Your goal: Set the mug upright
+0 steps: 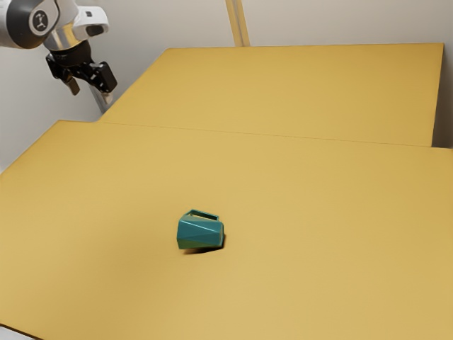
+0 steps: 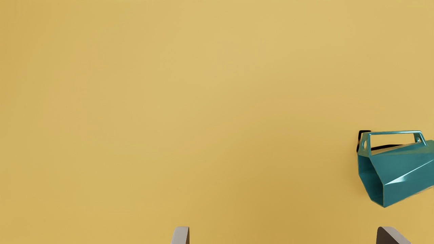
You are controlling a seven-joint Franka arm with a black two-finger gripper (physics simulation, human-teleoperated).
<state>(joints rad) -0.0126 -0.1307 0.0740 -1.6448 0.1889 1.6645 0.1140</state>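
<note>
High over the table's far edge, at the exterior view's upper left, my gripper [image 1: 90,93] hangs well apart from the mug. A teal faceted mug [image 1: 200,233] lies on its side on the table, its handle toward the table's far side. In the wrist view the mug [image 2: 403,169] is partly cut off by the picture's edge, and its dark open mouth and handle can be seen. The gripper [image 2: 283,235] has its two fingertips wide apart with nothing between them.
The yellow table [image 1: 318,234] carries the mug. Behind it lies a second yellow surface [image 1: 304,88], with a pale wall [image 1: 340,21] beyond.
</note>
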